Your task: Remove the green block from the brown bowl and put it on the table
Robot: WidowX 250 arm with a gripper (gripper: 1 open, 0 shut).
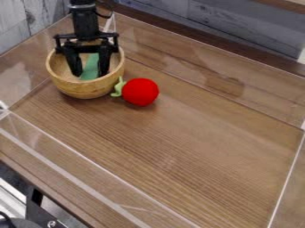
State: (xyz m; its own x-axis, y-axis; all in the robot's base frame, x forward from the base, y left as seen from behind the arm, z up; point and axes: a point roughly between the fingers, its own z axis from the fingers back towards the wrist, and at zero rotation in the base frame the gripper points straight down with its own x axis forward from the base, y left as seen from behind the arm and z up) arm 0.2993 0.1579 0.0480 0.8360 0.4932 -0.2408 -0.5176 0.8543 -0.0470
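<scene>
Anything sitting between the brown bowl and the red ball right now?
Only a small green bit at the red ball's left side, right against the brown bowl's rim; the single camera view shows nothing else in that gap.

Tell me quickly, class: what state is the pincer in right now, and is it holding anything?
Pincer: down inside the brown bowl, fingers either side of the green block; a grip on it cannot be confirmed.
</scene>
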